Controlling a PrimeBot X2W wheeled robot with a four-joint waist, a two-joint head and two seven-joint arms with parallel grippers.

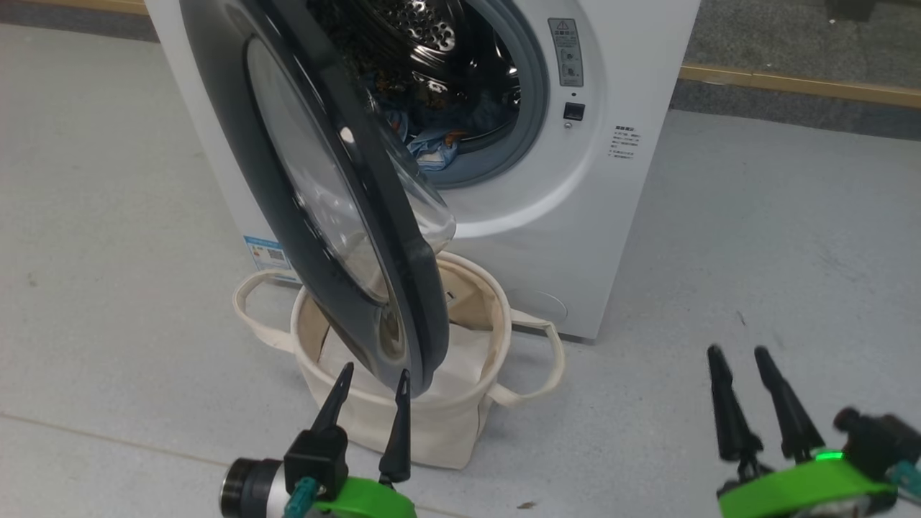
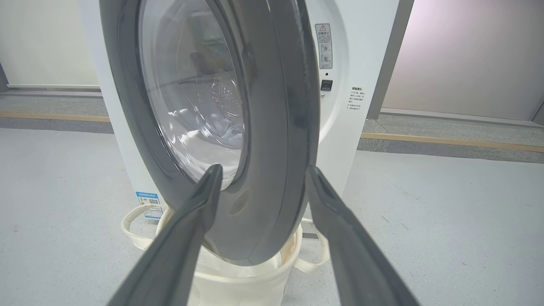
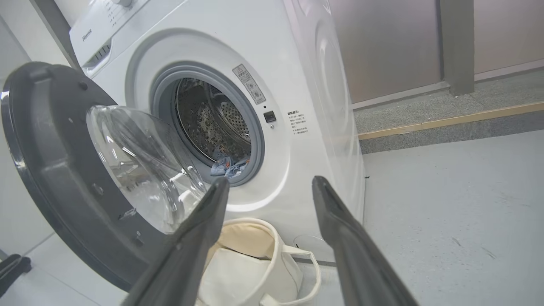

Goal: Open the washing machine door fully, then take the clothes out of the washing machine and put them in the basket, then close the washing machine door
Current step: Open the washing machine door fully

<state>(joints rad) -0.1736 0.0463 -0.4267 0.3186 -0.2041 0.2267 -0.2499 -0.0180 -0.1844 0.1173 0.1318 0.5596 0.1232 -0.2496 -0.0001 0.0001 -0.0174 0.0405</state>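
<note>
Above the basket (image 1: pixel 432 432), the half-open door (image 1: pixel 316 194) is hanging near spread left fingers (image 1: pixel 332 403), likely blocking dropped clothes (image 1: pixel 432 151); right fingers (image 1: pixel 727 410) are gaping too.

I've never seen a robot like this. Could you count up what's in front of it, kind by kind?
Washing machine: 1
Round door, standing open: 1
Cream basket: 1
Heap of clothes, pieces too bunched to count: 1
Grippers: 2, the left gripper and the right gripper
Total: 6
</note>
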